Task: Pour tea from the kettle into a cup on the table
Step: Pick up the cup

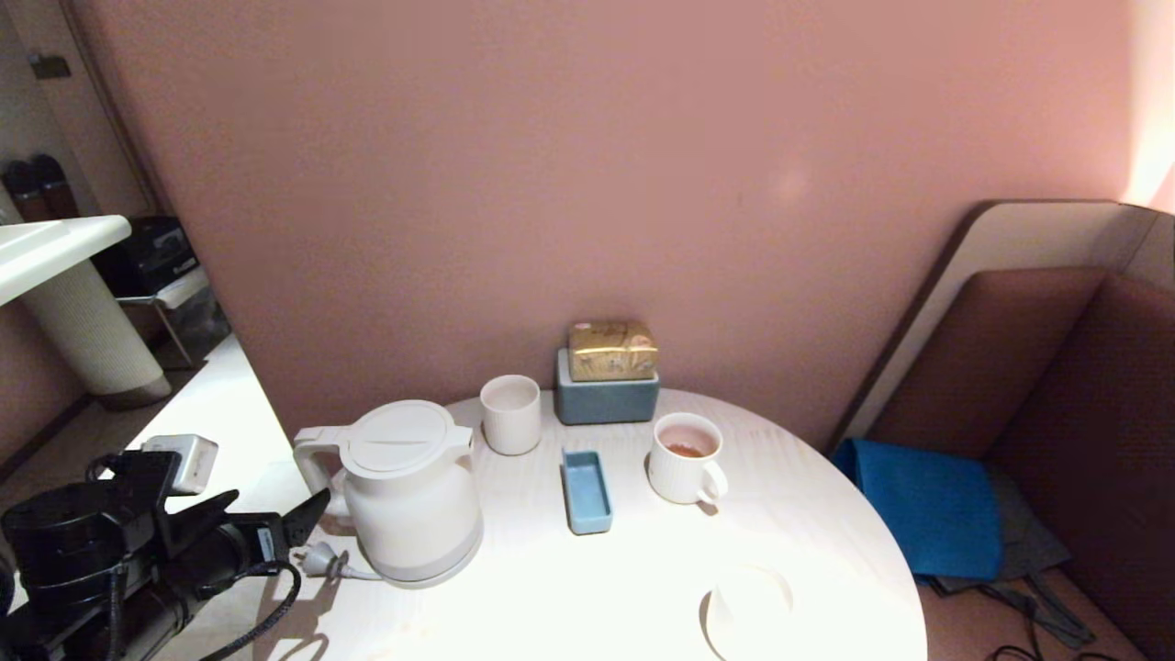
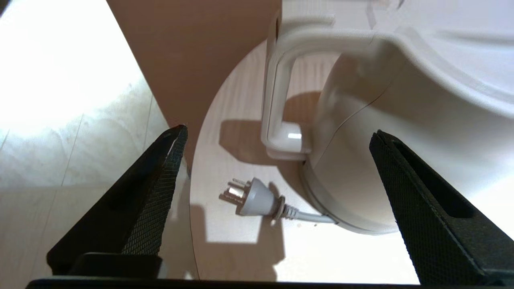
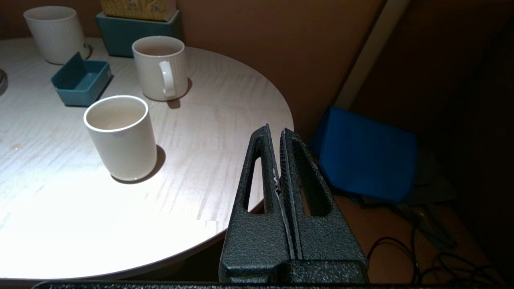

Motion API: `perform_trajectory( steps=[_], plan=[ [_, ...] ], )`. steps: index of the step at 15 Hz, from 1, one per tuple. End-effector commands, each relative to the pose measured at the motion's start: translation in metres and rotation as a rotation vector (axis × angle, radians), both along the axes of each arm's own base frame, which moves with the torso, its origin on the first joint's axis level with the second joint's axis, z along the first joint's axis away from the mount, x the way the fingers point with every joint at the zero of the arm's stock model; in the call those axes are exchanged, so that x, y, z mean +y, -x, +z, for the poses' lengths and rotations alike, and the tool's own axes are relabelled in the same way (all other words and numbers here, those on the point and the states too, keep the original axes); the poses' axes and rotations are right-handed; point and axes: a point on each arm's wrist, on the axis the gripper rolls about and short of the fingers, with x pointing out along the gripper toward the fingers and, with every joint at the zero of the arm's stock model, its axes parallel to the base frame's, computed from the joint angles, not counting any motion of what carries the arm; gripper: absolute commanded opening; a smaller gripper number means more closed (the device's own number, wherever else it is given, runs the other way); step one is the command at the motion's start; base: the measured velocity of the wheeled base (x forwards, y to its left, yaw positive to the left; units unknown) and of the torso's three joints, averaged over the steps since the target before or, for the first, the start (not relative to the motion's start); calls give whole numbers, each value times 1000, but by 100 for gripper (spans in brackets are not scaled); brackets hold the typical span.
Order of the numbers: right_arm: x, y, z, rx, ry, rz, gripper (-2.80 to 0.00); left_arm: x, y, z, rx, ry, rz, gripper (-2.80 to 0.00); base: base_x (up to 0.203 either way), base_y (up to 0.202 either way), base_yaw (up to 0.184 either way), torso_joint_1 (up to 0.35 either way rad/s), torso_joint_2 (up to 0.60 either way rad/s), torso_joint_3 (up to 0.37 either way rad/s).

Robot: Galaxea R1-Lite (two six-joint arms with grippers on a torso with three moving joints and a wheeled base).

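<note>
Head view: lower left, the left gripper [image 1: 275, 514] gapes wide and empty beside the kettle [image 1: 408, 491]; the cup [image 1: 685, 457] holds tea [image 1: 685, 449]. The right gripper [image 3: 278, 134] is closed, empty.

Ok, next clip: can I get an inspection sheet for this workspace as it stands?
Surface: round pale wood-grain table, no spill seen.
Job's things: cream kettle upright on its grey base, lid on; ribbed handled mug holds reddish tea.
Clutter: handleless ribbed cup, smooth white cup, small blue tray, blue-grey box with a gold packet on top.
Grippers: left claw open, beside the kettle handle, not touching it; right claw shut, off the table's edge.
Cables: kettle plug lying unplugged on the table.
Surroundings: pink wall, brown bench with blue cloth.
</note>
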Motion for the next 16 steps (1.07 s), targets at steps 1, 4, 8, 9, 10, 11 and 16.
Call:
perform_trajectory(
  steps=[1,4,8,9,10,11,16],
  plan=[
    [0,0,0,1,1,1,-280,0,6,19,-113,-1,0,0,0,0,0,0,0,0],
    [0,0,0,1,1,1,-280,0,8,20,-116,-2,0,-280,0,0,0,0,0,0],
    [0,0,0,1,1,1,-280,0,12,26,-144,-4,0,-280,0,0,0,0,0,0],
    [0,0,0,1,1,1,-280,0,15,30,-162,-5,0,-280,0,0,0,0,0,0],
    [0,0,0,1,1,1,-280,0,18,34,-173,-6,0,-280,0,0,0,0,0,0],
    [0,0,0,1,1,1,-280,0,23,38,-179,-10,-1,-280,0,0,0,0,0,0],
    [0,0,0,1,1,1,-280,0,51,71,-117,-65,-11,-280,0,0,0,0,0,0]
  ],
)
